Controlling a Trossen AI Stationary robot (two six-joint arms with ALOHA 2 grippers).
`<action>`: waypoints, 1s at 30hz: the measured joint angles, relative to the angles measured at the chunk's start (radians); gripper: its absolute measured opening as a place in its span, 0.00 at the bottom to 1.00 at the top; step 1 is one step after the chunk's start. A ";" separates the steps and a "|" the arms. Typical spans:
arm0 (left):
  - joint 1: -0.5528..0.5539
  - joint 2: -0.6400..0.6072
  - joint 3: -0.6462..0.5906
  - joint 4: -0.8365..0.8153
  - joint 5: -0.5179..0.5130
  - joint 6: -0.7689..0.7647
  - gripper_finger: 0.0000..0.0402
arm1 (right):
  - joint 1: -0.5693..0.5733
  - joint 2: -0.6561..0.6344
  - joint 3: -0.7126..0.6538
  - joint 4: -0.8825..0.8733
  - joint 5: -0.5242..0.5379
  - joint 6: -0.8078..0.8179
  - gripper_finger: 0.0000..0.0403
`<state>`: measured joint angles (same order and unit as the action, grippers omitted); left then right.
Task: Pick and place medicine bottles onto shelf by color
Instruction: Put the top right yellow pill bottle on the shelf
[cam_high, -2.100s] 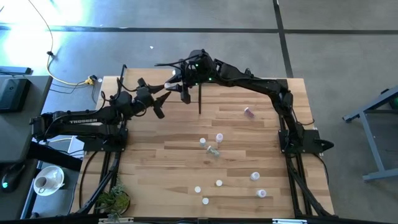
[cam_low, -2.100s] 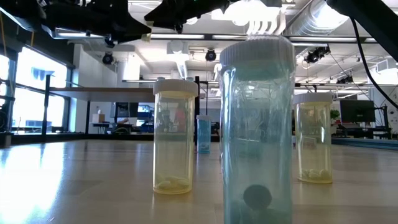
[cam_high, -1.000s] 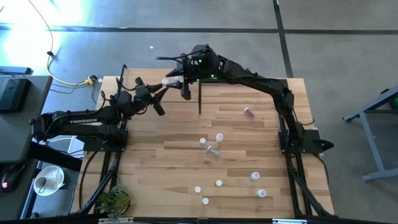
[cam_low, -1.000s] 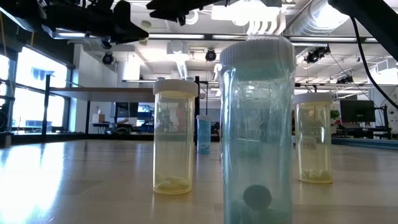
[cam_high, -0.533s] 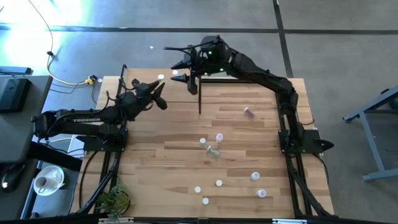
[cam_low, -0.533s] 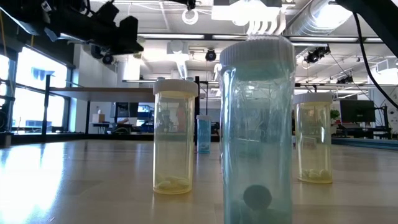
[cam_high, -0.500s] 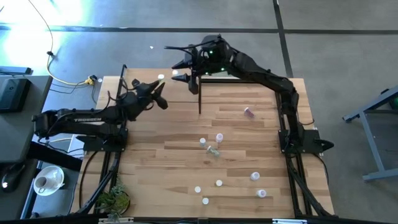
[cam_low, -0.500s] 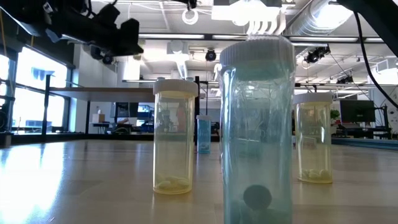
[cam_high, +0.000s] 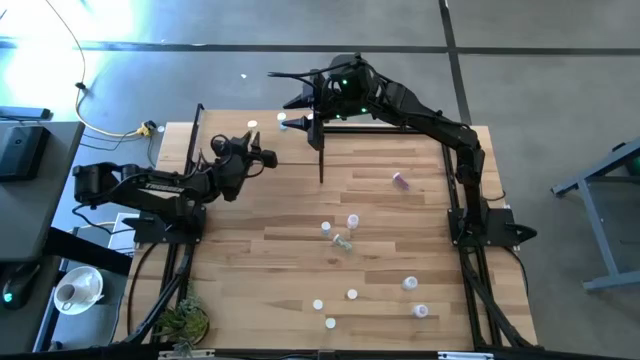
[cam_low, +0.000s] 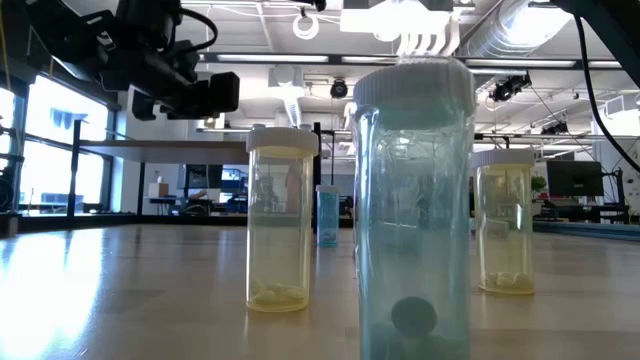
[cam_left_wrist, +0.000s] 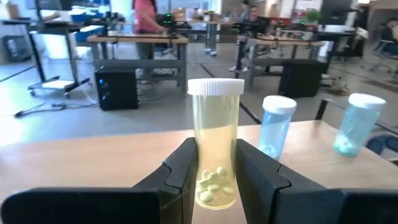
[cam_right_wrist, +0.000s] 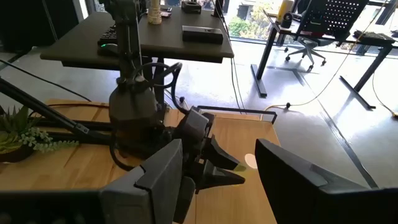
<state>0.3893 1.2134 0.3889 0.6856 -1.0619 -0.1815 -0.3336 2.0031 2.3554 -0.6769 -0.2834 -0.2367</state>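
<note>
the left gripper (cam_left_wrist: 212, 177) is clamped on an upright yellow bottle (cam_left_wrist: 215, 149) with a white cap and pale pills in its bottom, held up over the far left part of the table (cam_high: 400, 250). two light blue bottles (cam_left_wrist: 275, 126) stand on the wood just beyond it. the right gripper (cam_right_wrist: 217, 165) hangs above the table's far edge with its fingers apart and nothing between them. more medicine bottles (cam_high: 352, 221) sit scattered mid-table and toward the near side, well apart from both.
</note>
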 joint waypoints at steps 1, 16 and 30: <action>-0.001 0.011 0.000 0.003 -0.015 -0.017 0.21 | 0.000 0.000 0.000 -0.003 0.000 0.000 0.48; 0.067 0.153 0.000 0.030 -0.102 -0.105 0.21 | 0.000 0.001 0.000 -0.031 0.000 0.000 0.48; 0.179 0.188 0.003 0.087 0.003 -0.100 0.21 | 0.000 0.002 0.000 -0.032 0.000 0.000 0.48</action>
<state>0.5680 1.4017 0.3920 0.7731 -1.0589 -0.2817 -0.3336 2.0048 2.3550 -0.7091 -0.2833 -0.2363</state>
